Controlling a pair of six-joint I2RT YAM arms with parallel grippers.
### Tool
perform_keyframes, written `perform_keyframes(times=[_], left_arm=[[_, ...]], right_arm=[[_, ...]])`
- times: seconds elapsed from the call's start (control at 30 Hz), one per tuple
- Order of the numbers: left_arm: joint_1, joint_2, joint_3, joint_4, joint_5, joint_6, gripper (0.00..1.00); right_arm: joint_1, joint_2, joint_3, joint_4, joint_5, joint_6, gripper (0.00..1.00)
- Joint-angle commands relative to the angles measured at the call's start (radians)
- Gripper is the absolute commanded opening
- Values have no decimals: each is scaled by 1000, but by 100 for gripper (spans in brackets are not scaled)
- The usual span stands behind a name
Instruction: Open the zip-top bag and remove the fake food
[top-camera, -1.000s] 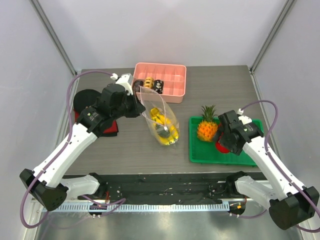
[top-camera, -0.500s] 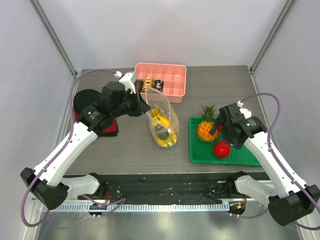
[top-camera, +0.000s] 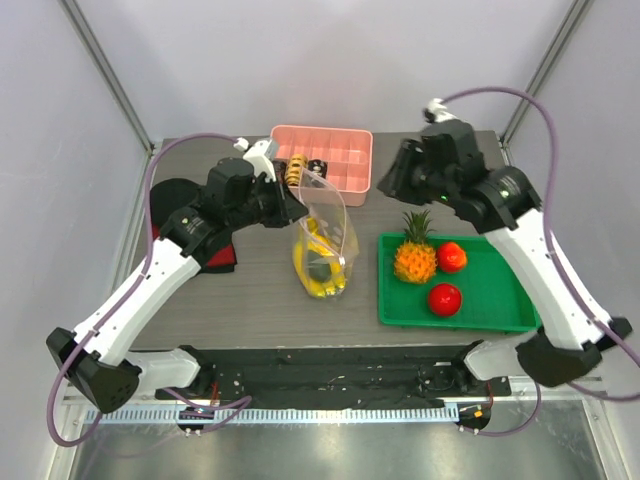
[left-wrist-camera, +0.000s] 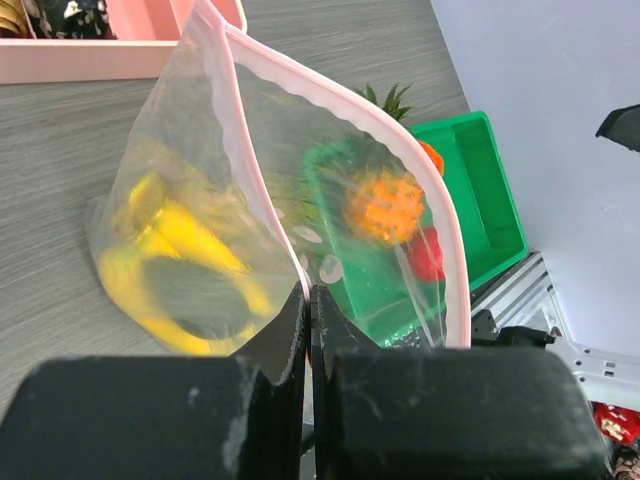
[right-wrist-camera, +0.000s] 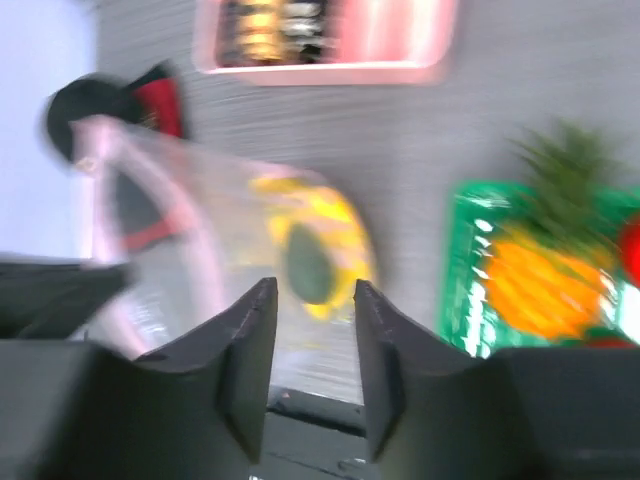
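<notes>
1. Left wrist view: the left gripper (left-wrist-camera: 310, 300) is pinched tight on one wall of the zip-top bag (left-wrist-camera: 260, 170), on its pink zip strip (left-wrist-camera: 395, 135), holding the mouth spread wide.
2. The bag stands mid-table, upright and leaning a little, its bottom apparently on the table (top-camera: 250, 300). The banana (left-wrist-camera: 175, 250) and the avocado (right-wrist-camera: 309, 262) lie at the bottom of it.
3. The pineapple (top-camera: 414, 258) and two red round fruits (top-camera: 452, 257) already rest in the green tray (top-camera: 500, 315), so the job looks more than half done.
4. The right gripper (right-wrist-camera: 313, 292) hangs high over the table, fingers apart and empty. Its picture is blurred, so how well it lines up with the mouth is hard to say.
5. For the next pick I would drop straight through the opening, fingers clear of the strip, and take the banana first, since it seems to curl round the avocado.
6. The left hold must be firm, as slack plastic could fold over the fruit.
7. Behind the bag is the pink compartment box (top-camera: 345, 165) holding doughnut-like rings (top-camera: 300, 168), which are not to be taken. A black and red object (top-camera: 175, 205) lies to the left.
</notes>
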Motion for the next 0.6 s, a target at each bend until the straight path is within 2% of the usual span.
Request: perform_keyframes(times=[0.0,0.07,0.23,0.33,0.57], left_arm=[[6,14,34,82,32,-19,0],[6,25,49,89,33,-19,0],[6,61,68,102,50,-24,0],[6,66,65,108,50,-29,0],[-2,65,62,125,53,-41,0]], right_arm=[[192,171,213,-6,-34,-7,32],[224,208,281,-13,-38,7,25],[246,271,290,23,-84,32,6],[250,314,292,20,-92,50,2],[269,390,276,-3,-55,81,2]])
